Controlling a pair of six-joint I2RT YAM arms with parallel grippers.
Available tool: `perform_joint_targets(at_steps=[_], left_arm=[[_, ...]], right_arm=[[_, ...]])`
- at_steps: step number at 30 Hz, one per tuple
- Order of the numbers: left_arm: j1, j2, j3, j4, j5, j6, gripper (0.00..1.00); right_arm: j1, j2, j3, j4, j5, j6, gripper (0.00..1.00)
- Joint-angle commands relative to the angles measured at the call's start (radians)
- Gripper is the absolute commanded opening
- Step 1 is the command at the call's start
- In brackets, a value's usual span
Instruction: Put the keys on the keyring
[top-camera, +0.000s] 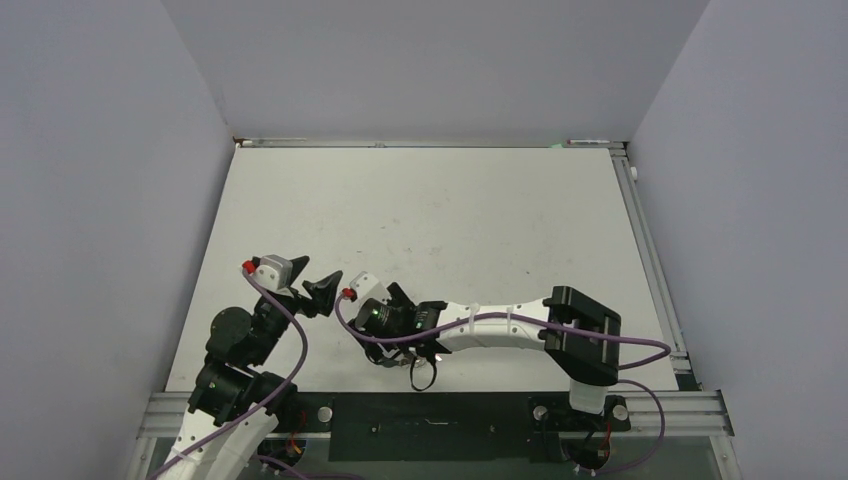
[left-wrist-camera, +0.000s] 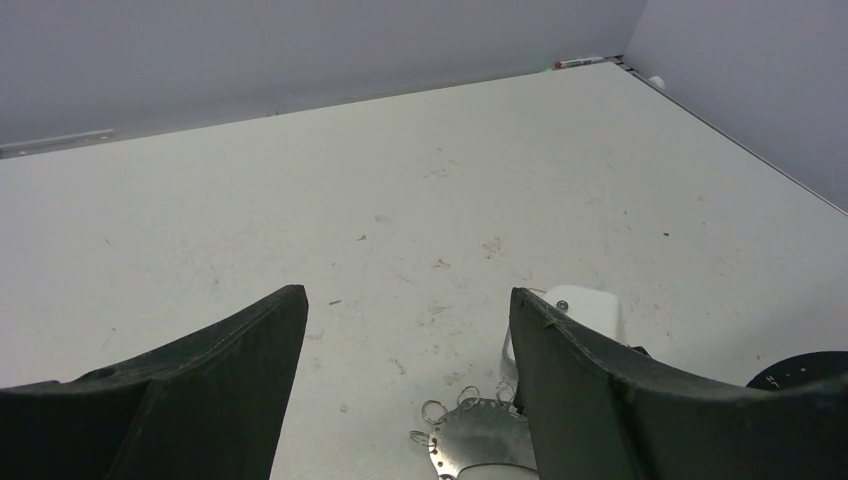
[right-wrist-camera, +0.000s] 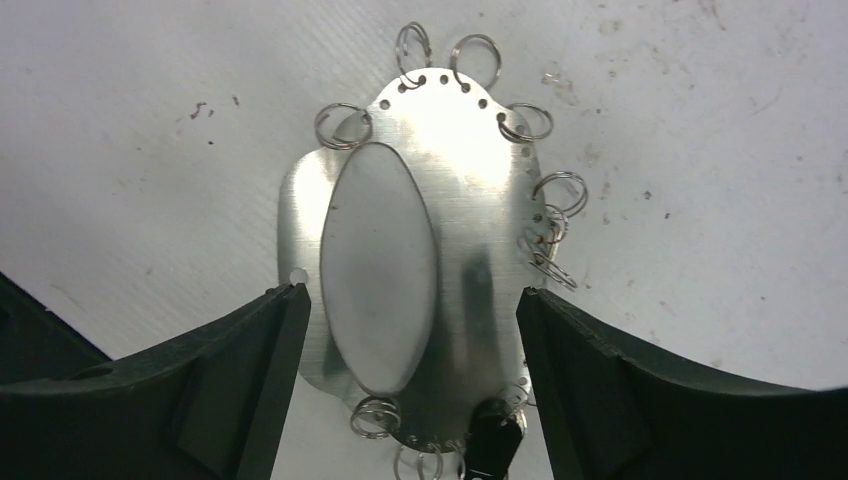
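Note:
The keyring (right-wrist-camera: 470, 170) is a flat pale metal hoop with an oval hole, lying on the table, with wire loops (right-wrist-camera: 343, 124) round its rim. My right gripper (right-wrist-camera: 410, 292) is open above it, one finger on each side, touching nothing. A dark key head (right-wrist-camera: 492, 442) sits at the ring's near rim, against a loop. The red-tagged key is out of view. My left gripper (left-wrist-camera: 407, 292) is open and empty, just left of the ring; an edge of the ring (left-wrist-camera: 478, 436) shows by its right finger (left-wrist-camera: 600, 400). In the top view the right wrist (top-camera: 385, 318) hides the ring, and the left gripper (top-camera: 322, 290) is beside it.
The white tabletop (top-camera: 430, 210) is walled at the back and both sides. The right arm (top-camera: 500, 325) lies across the near part of the table. A thin dark loop (top-camera: 421, 374) lies below the right wrist near the front edge. The right wrist's white housing (left-wrist-camera: 590, 305) is close to my left gripper.

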Motion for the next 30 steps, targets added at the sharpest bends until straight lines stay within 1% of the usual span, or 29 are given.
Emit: perform_joint_targets(at_steps=[1, 10, 16, 18, 23, 26, 30], left_arm=[[-0.004, 0.004, 0.04, 0.033, 0.022, -0.007, 0.71], [-0.003, 0.007, 0.039, 0.03, 0.029, -0.007, 0.71], [-0.004, 0.01, 0.039, 0.03, 0.032, -0.006, 0.71], [-0.003, 0.01, 0.039, 0.03, 0.032, -0.006, 0.71], [-0.003, 0.013, 0.039, 0.03, 0.033, -0.006, 0.71], [-0.003, 0.013, 0.039, 0.03, 0.033, -0.006, 0.71], [-0.002, 0.014, 0.039, 0.029, 0.034, -0.006, 0.71]], right_arm=[[-0.014, -0.025, 0.004, -0.084, 0.13, 0.025, 0.8], [-0.059, 0.064, -0.011, -0.111, 0.095, 0.047, 0.82], [-0.096, 0.071, -0.059, -0.063, 0.035, 0.048, 0.82], [-0.1, 0.068, -0.075, -0.051, 0.014, 0.054, 0.8], [-0.117, 0.048, -0.113, -0.03, -0.073, 0.073, 0.64], [-0.126, 0.029, -0.141, -0.031, -0.102, 0.092, 0.63], [-0.132, 0.001, -0.165, -0.049, -0.103, 0.105, 0.64]])
